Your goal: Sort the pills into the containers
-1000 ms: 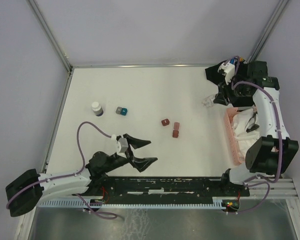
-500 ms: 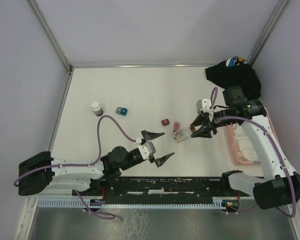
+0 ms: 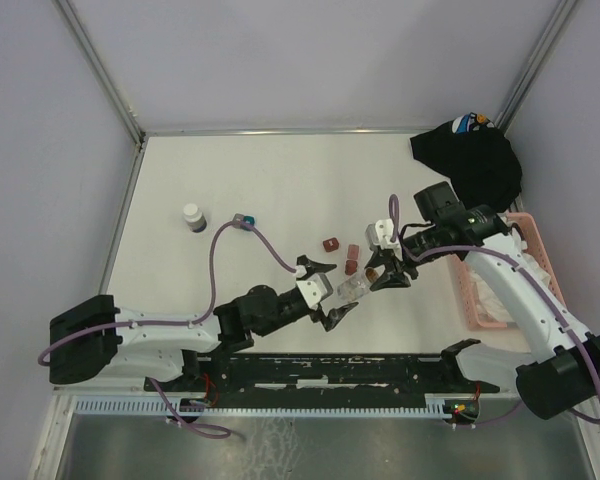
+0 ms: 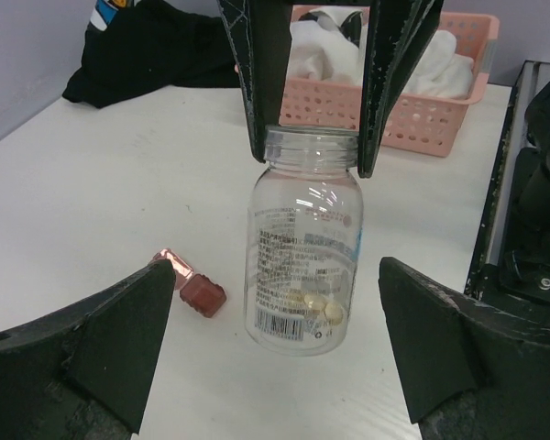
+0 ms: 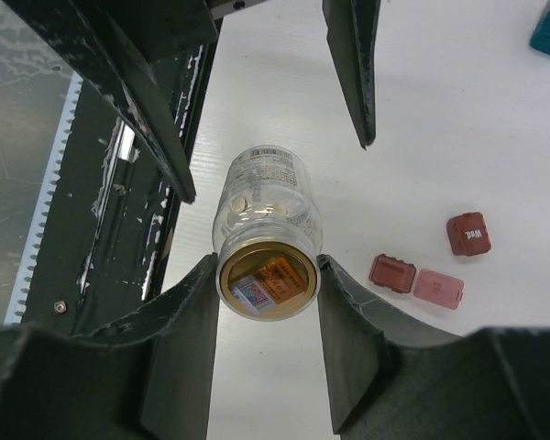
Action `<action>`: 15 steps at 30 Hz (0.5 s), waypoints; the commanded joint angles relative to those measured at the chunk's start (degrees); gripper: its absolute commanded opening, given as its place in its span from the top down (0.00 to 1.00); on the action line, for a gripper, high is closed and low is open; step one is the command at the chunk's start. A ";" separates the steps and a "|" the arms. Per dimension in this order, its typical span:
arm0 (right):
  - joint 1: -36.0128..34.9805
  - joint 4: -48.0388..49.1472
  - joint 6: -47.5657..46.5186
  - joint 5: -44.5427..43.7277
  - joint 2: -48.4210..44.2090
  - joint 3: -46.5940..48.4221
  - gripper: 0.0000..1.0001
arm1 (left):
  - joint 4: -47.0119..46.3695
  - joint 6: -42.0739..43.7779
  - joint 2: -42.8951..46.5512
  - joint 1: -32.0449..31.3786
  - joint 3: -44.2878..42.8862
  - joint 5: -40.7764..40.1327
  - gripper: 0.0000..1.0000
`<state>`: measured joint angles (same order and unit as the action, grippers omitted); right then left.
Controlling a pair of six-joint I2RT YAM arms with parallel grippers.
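Note:
A small clear vial [image 4: 304, 247] with a yellowish-amber rim holds a few pale yellow pills [image 4: 316, 307]. My right gripper [image 5: 268, 272] is shut on the vial's neck and holds it tilted well above the table [image 3: 280, 180]; in the top view, this gripper [image 3: 378, 268] and the vial [image 3: 354, 291] are near the table's front middle. My left gripper [image 4: 275, 367] is open, its fingers wide on either side of the vial's base without touching it. Two dark-red boxes [image 3: 330, 243] [image 3: 352, 252] [image 3: 349, 267] lie just beyond the vial; one [image 4: 171, 268] shows a pale pink inside.
A pink slatted basket [image 3: 467, 285] with white cloth stands at the right. A black cloth [image 3: 470, 160] lies at the back right. A white-capped bottle [image 3: 192, 217] and a grey-and-teal box [image 3: 243, 220] sit at the left.
My right arm has swung from the back right to the front middle, carrying the vial. My left gripper has moved right and now straddles the vial's base.

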<state>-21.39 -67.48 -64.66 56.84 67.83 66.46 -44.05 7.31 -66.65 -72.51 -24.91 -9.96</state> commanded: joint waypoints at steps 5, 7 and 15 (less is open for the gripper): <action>-3.56 4.34 3.67 -1.82 0.50 0.28 0.98 | 2.96 -1.18 -6.26 -0.35 -5.29 -1.83 0.02; -4.15 4.41 3.96 -1.67 0.90 0.27 0.98 | 2.16 -1.16 -7.22 -0.35 -5.26 -1.78 0.04; -5.58 4.05 4.19 -1.56 2.32 0.36 0.98 | -3.41 -1.08 -8.57 -0.36 -4.14 -0.78 0.18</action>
<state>-26.33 -64.07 -61.21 54.76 69.69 66.35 -41.34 7.07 -75.00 -72.51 -28.21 -10.66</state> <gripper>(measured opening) 0.499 0.850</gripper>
